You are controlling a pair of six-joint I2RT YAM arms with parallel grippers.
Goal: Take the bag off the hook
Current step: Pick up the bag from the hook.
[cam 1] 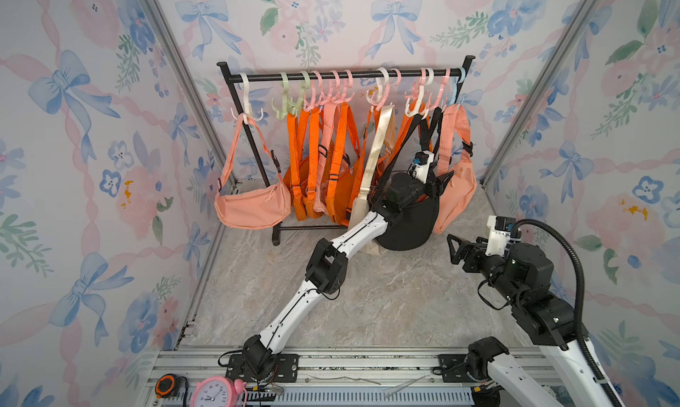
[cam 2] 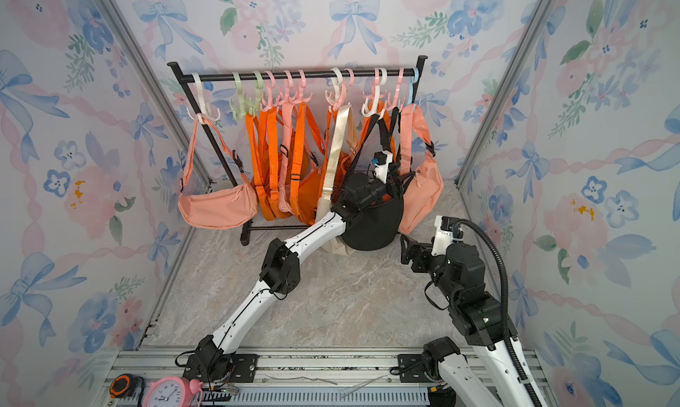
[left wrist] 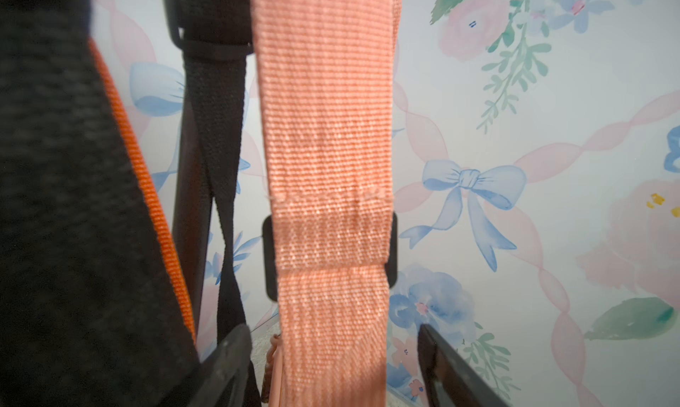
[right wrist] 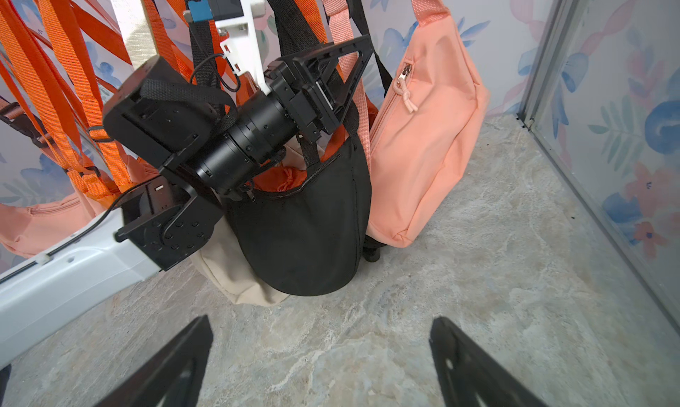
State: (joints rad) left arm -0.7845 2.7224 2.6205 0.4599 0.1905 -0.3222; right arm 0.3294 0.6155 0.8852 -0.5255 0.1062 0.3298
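Observation:
A salmon bag [cam 1: 456, 195] [cam 2: 419, 199] [right wrist: 430, 140] hangs at the right end of the black rail [cam 1: 331, 75], its strap looped over a pale blue hook [cam 1: 455, 90] [cam 2: 413, 88]. My left gripper [cam 1: 439, 180] [cam 2: 399, 182] [left wrist: 331, 331] is pushed in among the straps there. It is open, and the salmon strap [left wrist: 327, 129] runs between its fingers with a gap on each side. A black bag [cam 1: 404, 228] [right wrist: 305, 232] hangs against the left wrist. My right gripper [cam 1: 456, 248] [cam 2: 408, 248] [right wrist: 320, 324] is open and holds nothing, low over the floor, in front of both bags.
Several orange bags [cam 1: 316, 173], a beige bag with a cream strap [cam 1: 371, 155] and another salmon bag [cam 1: 252, 206] fill the rest of the rail. Floral walls with metal posts close in on both sides. A pink clock [cam 1: 213, 392] and a tape measure [cam 1: 165, 385] lie at the front.

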